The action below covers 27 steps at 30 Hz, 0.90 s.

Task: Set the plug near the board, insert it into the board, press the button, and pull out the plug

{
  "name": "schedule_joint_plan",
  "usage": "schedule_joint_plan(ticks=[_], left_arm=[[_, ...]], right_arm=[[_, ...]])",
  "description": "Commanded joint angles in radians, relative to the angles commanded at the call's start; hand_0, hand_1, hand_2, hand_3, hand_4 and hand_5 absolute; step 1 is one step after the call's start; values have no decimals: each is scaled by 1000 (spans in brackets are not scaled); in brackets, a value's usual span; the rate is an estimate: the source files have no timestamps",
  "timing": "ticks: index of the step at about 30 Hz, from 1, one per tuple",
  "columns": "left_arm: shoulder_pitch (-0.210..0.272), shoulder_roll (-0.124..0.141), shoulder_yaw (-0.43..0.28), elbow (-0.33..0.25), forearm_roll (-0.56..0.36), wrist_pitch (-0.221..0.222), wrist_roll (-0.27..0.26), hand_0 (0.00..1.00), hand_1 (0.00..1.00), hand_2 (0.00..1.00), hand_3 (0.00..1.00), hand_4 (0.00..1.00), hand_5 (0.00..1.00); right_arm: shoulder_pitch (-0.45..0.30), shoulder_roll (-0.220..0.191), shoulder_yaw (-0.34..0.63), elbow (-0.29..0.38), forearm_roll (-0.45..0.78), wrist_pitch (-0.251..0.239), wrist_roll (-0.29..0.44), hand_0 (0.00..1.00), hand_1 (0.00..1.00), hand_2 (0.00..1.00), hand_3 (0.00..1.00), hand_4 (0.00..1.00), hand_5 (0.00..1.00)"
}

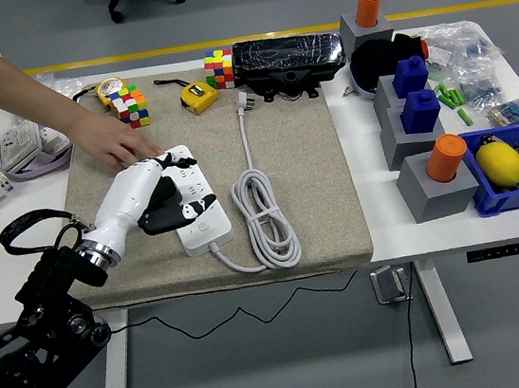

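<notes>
Left hand: we see our left hand (166, 199) at the white power strip (197, 202), fingers curled over its sockets, gripping the black plug.
Plug: the black plug (244, 102) is in our left hand, at the strip.
Person: 1 hand (119, 144) steadies the strip's far end.

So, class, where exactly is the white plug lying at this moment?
In the head view the plug lies unplugged at the far edge of the beige mat, just right of the yellow tape measure and in front of the black case.

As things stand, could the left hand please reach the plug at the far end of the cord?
Probably yes: the left hand is at the power strip, and open mat separates it from the plug; only the person's hand is nearby.
</notes>
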Motion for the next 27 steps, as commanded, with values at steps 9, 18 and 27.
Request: schedule_joint_plan(ticks=[9,18,27], left_arm=[[47,39,5,-190,41,-178,161,339,351,417,723,852,540],[38,40,13,-210,68,-361,323,81,75,142,846,860,548],[31,34,24,-148,47,-389,348,76,71,138,849,862,542]], right_arm=[[-1,1,2,0,-2,0,0,653,653,658,572,993,563],[-1,-1,-4,0,-1,1,-1,654,652,658,572,993,562],[0,-4,-6,0,0,0,0,654,652,658,572,993,562]])
